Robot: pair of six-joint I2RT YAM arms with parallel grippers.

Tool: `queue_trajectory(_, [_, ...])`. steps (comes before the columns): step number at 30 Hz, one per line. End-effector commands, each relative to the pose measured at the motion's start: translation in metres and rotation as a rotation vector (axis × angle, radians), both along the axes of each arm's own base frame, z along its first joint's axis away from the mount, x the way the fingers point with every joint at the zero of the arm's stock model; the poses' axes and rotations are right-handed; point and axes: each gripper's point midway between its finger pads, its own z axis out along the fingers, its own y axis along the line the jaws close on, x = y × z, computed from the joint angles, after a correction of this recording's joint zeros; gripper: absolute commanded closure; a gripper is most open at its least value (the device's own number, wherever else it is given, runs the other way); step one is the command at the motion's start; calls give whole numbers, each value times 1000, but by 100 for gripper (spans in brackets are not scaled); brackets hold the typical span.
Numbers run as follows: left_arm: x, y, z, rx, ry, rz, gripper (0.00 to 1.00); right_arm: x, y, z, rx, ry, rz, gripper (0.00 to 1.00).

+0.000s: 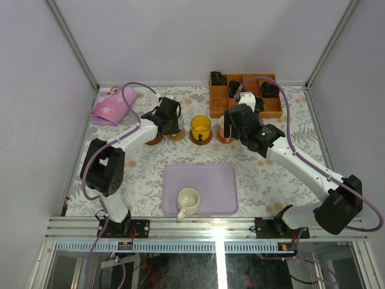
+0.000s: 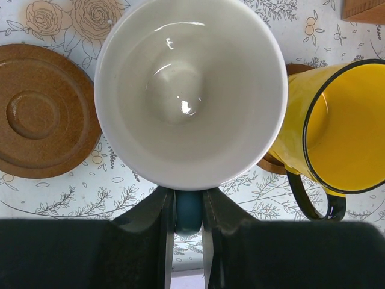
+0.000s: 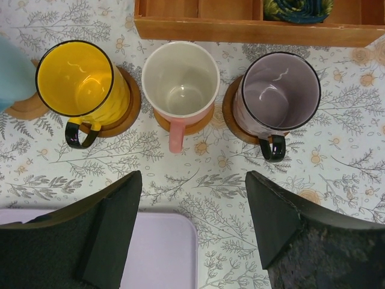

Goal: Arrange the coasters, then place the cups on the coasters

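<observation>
My left gripper (image 2: pixel 187 201) is shut on the blue handle of the light blue cup (image 2: pixel 189 90), whose pale inside fills the left wrist view. This cup (image 1: pixel 173 123) stands over a coaster (image 1: pixel 177 136); whether it rests on it I cannot tell. A bare dark grooved coaster (image 2: pixel 42 111) lies just left of it. The yellow cup (image 3: pixel 75 78), pink cup (image 3: pixel 180 78) and greyish-purple cup (image 3: pixel 280 90) each sit on a coaster in a row. My right gripper (image 3: pixel 192 223) hangs open above the cloth in front of them, holding nothing. The cream cup (image 1: pixel 188 201) stands on the tray.
The lavender tray (image 1: pixel 222 180) lies at the near middle of the table. An orange-brown compartment box (image 1: pixel 219 105) with dark items stands at the back right, just behind the row of cups. A pink cloth (image 1: pixel 113 107) lies at the back left.
</observation>
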Motion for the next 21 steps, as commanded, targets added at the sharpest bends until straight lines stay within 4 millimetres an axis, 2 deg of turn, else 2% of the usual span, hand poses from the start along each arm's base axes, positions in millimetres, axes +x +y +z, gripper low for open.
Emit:
queue_trajectory(1, [16, -3, 16, -54, -82, 37, 100, 9, 12, 13, 49, -29, 36, 23])
queue_trajectory(8, [8, 2, -1, -33, -43, 43, 100, 9, 16, 8, 52, -9, 53, 24])
queue_trajectory(21, [-8, 3, -5, -37, 1, 22, 100, 9, 21, 7, 67, 2, 64, 25])
